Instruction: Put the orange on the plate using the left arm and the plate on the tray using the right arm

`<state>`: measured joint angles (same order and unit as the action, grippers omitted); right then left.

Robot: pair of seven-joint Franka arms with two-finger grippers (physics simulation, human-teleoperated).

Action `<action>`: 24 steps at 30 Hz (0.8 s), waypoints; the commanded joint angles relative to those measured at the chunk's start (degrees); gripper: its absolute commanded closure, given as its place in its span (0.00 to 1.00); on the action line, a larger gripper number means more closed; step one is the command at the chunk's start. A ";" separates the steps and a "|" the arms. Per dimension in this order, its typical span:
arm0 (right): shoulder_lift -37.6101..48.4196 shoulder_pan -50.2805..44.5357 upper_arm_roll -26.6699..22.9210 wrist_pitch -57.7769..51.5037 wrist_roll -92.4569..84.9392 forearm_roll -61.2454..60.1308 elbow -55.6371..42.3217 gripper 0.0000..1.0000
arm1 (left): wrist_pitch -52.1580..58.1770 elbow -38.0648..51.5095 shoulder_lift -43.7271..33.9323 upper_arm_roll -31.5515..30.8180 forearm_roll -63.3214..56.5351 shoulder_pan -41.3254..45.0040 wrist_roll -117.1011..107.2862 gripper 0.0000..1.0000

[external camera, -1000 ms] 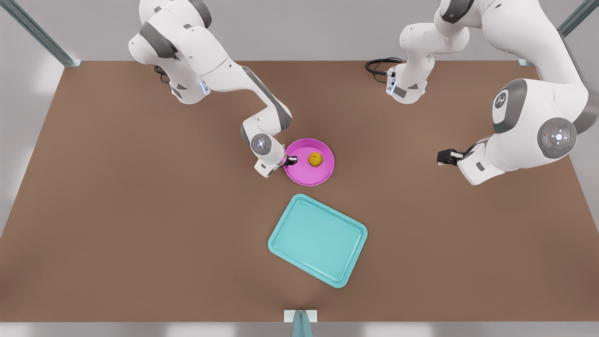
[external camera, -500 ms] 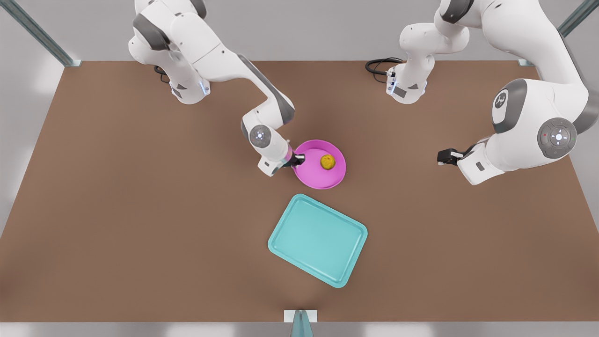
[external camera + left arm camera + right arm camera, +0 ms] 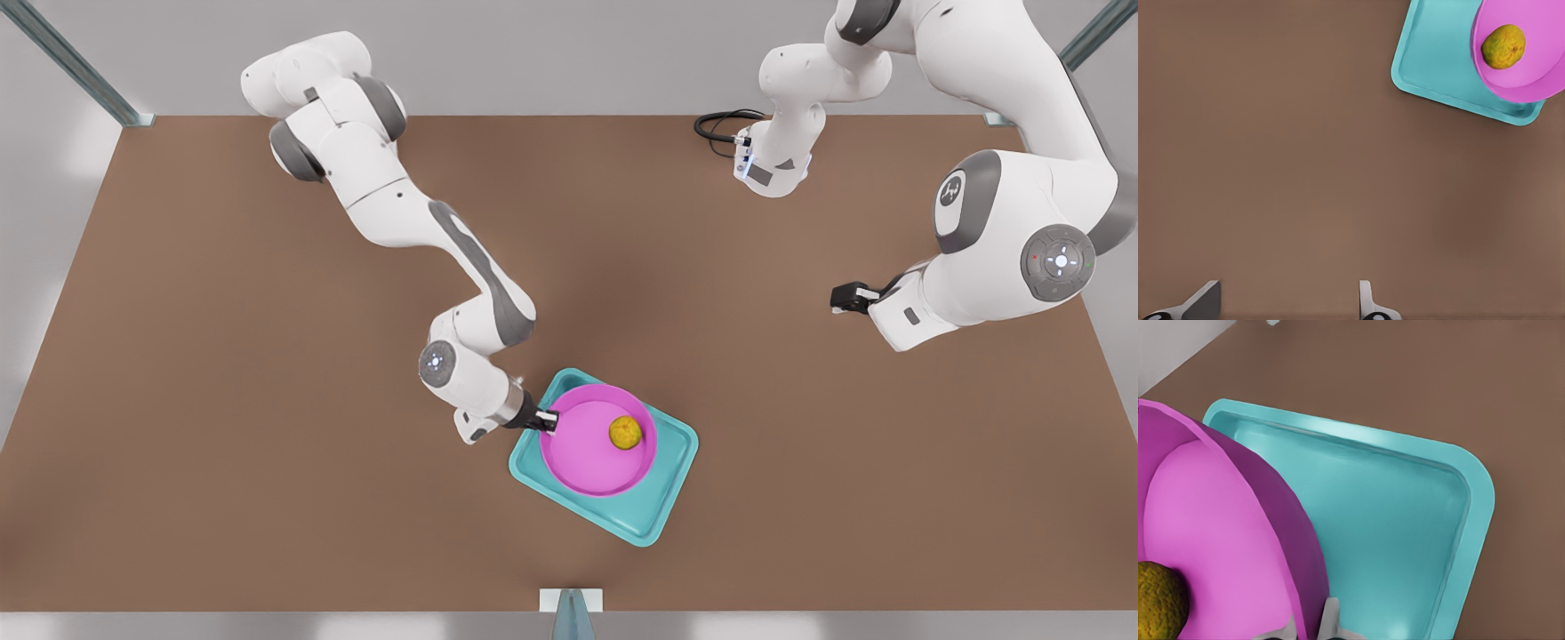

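The right gripper [image 3: 544, 420] clamps the nine-o'clock rim of the round magenta plate [image 3: 587, 453], over the rectangular teal tray [image 3: 662, 511]. The bumpy yellow-orange fruit [image 3: 625, 432] could probably roll, so the stiff dish should stay level. The left gripper [image 3: 840, 298] waits at three o'clock, fingers [image 3: 1368, 303] apart.
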<state>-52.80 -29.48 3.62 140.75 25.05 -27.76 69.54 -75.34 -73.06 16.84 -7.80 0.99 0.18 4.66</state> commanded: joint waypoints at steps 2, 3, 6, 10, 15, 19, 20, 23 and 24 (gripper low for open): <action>-0.99 0.21 -0.01 0.05 2.90 -0.45 -1.16 0.79 | 0.02 0.02 -0.06 -0.02 -0.03 0.00 0.09 0.00; -0.90 0.21 -0.01 -0.21 2.99 -0.45 -1.16 0.79 | 0.11 0.02 -0.06 -0.02 -0.03 0.00 0.09 0.00; 1.03 -2.43 -0.01 -0.13 3.34 -0.71 -0.46 0.00 | 0.11 0.02 -0.06 -0.02 -0.03 0.00 0.09 0.00; 3.93 -2.51 -0.01 -0.48 3.96 -0.62 2.09 0.00 | 0.11 0.02 -0.06 -0.02 -0.03 0.00 0.09 0.00; 13.32 3.98 -7.66 -40.26 -24.86 22.63 6.05 0.00 | 0.11 0.02 -0.06 -0.02 -0.03 0.00 0.09 0.00; 31.86 15.23 -7.66 -55.58 -33.48 36.81 6.66 0.00 | 0.11 0.02 -0.06 0.07 -0.03 0.00 0.09 0.00; 36.00 16.21 -7.57 -57.60 -35.05 37.08 6.84 0.00 | 0.11 0.02 -0.06 -0.02 -0.03 0.00 0.00 0.00; 44.27 16.47 -7.57 -60.60 -35.77 36.90 10.53 0.00 | 0.20 -0.06 0.47 0.15 -0.03 0.00 0.00 0.00; 44.45 16.47 -7.57 -60.60 -35.77 36.82 10.62 0.00 | 0.29 -0.33 0.65 1.21 -0.03 0.00 0.26 0.00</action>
<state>-9.49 -12.90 -3.96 91.87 10.57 6.73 79.59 -75.22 -73.28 17.42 -6.98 1.00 0.24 4.71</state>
